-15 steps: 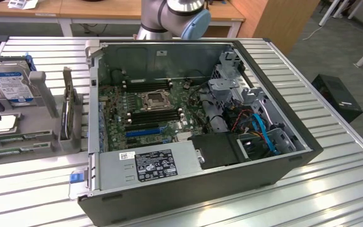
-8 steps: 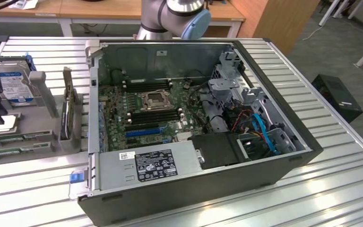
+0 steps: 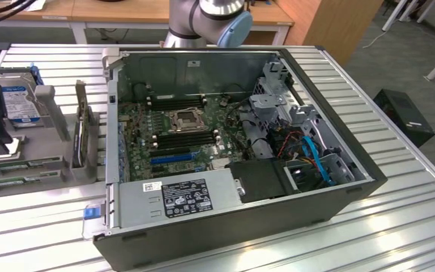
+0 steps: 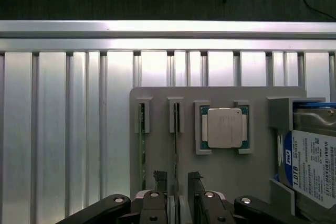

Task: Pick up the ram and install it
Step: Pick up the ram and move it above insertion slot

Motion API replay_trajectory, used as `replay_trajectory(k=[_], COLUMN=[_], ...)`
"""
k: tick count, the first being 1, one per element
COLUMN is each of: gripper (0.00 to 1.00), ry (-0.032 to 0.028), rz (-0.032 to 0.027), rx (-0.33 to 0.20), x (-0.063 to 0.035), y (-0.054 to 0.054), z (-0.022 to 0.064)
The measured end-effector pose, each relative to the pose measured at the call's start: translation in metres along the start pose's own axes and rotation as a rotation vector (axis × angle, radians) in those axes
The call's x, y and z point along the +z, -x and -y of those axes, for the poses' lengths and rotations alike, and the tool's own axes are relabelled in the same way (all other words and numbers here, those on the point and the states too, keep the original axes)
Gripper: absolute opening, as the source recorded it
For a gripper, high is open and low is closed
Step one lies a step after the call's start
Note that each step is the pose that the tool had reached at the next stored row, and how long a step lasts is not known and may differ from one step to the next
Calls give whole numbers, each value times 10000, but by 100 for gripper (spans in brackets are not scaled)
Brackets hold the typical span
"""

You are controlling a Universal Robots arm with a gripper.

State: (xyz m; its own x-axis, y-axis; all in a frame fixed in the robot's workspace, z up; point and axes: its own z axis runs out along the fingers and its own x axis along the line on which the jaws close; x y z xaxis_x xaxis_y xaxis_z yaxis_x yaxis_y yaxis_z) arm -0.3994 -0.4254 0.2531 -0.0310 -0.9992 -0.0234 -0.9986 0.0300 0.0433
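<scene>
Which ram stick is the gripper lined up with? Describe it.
Find the grey holder block at the exterior view's left, beside the black computer case. Of its two narrow slots, the thin ram stick stands on edge in the one next to the silver-capped processor; the other stick sits further out.

ram: 2 | processor: 1 | hard drive: 1 | computer case: 1

Ribbed shiny metal table; matt grey plastic holder.
</scene>
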Motion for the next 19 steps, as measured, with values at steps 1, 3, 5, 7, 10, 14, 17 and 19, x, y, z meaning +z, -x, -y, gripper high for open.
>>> replay_trajectory(k=[1,3,5,7,10,14,17,19], gripper=[30,30,30,30,30,30,30,30], ry=[0,0,1,1,0,2,1,-3], rz=[-1,0,-1,-1,0,-2,-1,1], rx=[0,0,0,1,1,0,0,-2], x=[18,56,91,128,182,208,209,211], y=[-1,-2,-4,-5,-7,-8,-8,-20], z=[1,2,4,5,8,9,9,11])
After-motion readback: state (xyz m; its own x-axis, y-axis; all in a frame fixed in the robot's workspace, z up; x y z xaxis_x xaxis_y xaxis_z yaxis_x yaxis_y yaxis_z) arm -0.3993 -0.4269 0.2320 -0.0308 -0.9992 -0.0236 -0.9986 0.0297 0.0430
